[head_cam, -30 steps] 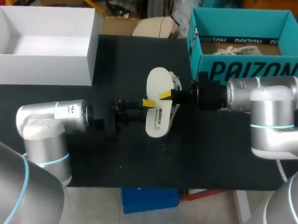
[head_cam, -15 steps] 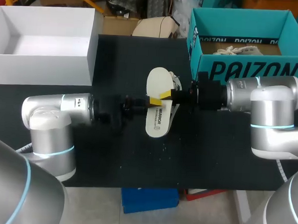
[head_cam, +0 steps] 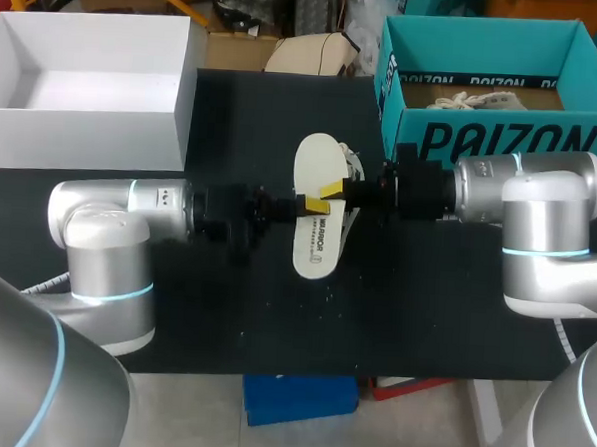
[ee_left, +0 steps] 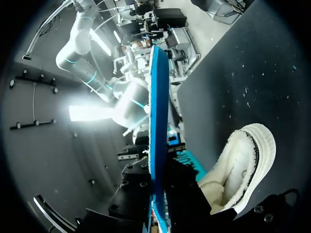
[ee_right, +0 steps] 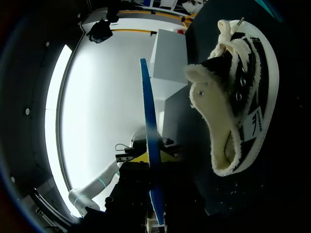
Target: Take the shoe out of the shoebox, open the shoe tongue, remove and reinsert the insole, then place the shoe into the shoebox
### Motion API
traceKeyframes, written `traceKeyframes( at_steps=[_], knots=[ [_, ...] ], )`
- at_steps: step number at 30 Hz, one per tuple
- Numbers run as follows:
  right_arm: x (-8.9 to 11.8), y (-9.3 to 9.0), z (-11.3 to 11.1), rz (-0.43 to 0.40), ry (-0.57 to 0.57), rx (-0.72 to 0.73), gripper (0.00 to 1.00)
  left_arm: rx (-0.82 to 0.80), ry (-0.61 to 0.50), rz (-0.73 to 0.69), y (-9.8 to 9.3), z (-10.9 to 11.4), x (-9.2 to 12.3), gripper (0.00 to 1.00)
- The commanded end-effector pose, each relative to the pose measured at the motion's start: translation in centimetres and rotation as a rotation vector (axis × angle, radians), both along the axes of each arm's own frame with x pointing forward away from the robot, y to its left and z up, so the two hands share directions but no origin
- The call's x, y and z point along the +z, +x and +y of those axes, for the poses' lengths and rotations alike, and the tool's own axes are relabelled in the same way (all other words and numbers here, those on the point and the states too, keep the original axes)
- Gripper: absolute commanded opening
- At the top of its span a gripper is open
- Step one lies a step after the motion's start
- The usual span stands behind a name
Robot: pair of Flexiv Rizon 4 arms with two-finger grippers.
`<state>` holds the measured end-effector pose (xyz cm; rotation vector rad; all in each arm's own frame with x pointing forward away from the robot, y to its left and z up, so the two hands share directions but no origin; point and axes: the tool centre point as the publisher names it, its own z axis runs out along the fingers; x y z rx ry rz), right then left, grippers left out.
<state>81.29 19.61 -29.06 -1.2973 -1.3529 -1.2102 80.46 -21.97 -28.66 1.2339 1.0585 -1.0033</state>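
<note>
- Mid-table, the right gripper (head_cam: 334, 191) pinches the right-hand edge of the insole (head_cam: 315, 224) and holds it level above the black table (head_cam: 424, 310). The left gripper (head_cam: 306, 203) sits at the opposite edge and has clamped on.
- The shoe (ee_right: 243, 97) stands upright on the table just beneath the insole, out of the teal shoebox (head_cam: 503, 144) at the far right. A white box (head_cam: 83, 122) stands far left.
- The insole looks due to go back in. It would pay to grip its stiffer middle, lead with the toe end, and have one arm steady the loose shoe.
- The insole is a thin, flat, bean-shaped sheet, white on top with dark print and blue at the edge, and it is likely to flex.
- The shoe is black canvas with white laces, metal eyelets and a pale rubber sole. Its cream fleecy lining may drag on the insole.
</note>
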Motion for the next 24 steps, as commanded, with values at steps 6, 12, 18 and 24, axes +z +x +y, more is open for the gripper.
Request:
traceKeyframes(
  at_steps=[6, 12, 18, 24],
  knots=[
    [2.7, 0.1, -3.2, -0.020, -0.070, -0.176, 1.00, 0.052, 0.110, 0.052, -2.0, 0.8, -0.3, 0.00],
    [5.4, -0.7, -5.9, -0.099, -0.162, -0.241, 1.00, 0.087, 0.198, 0.131, -4.4, 2.7, -1.1, 0.00],
    [6.7, -2.3, -7.9, -0.174, -0.276, -0.283, 1.00, 0.162, 0.283, 0.291, -6.3, 4.8, -2.5, 0.00],
    [7.1, -3.9, -9.4, -0.311, -0.480, -0.286, 1.00, 0.186, 0.326, 0.377, -7.8, 6.4, -3.8, 0.00]
  ],
)
